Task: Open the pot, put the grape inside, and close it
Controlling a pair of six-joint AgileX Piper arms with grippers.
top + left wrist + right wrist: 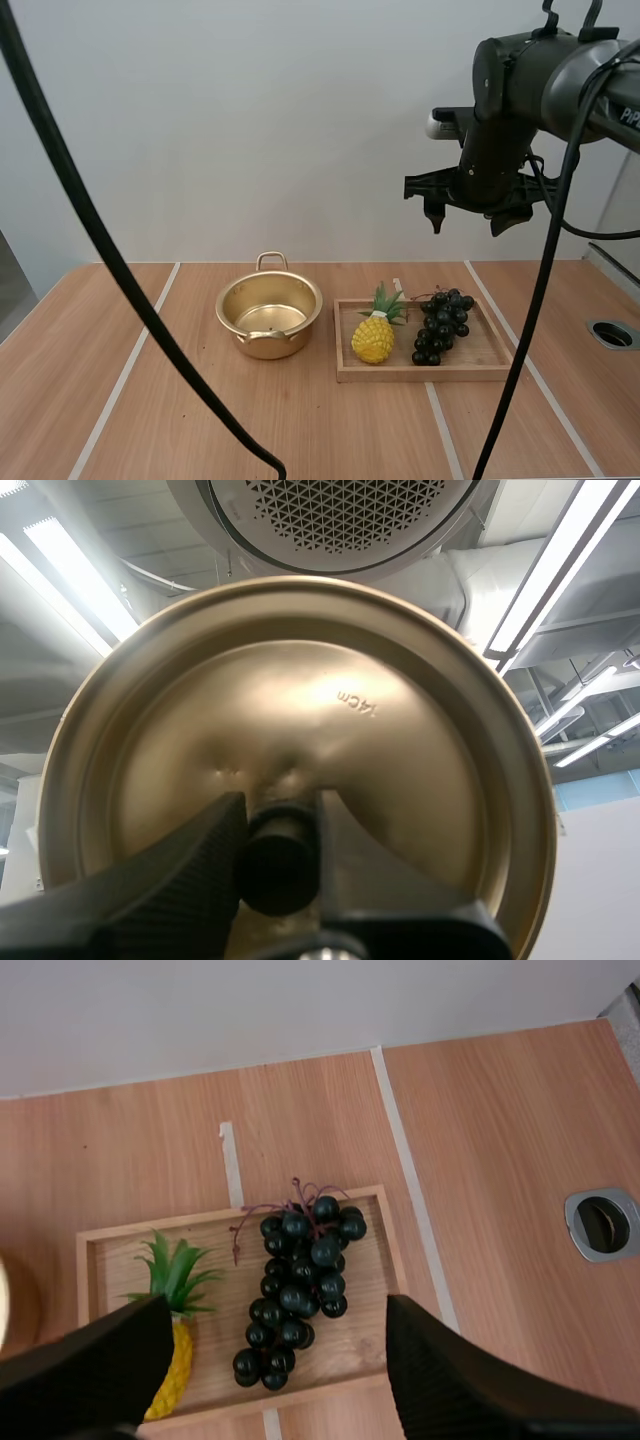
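Plainly stamped "14cm", the gold lid [400, 740] is clamped by its knob [278, 865] in the left gripper [280, 825], its near rim hidden behind the fingers. In the high view the lidless pot [269, 315] is seen left of the wooden tray [410, 372], where the grapes [442, 325] are laid right of a pineapple [373, 338]. The right gripper [466, 222] is held high above the tray, fingers apart, and lettering on its arm [560, 80] is cut off after "PiP".

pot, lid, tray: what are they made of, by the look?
pot: gold-toned metal, shiny; the inside mirrors the light. Possibly anodised aluminium, not certain.
lid: same gold metal, duller satin top with a stamped marking; its knob looks like black plastic.
tray: pale wood, matte, grain visible.
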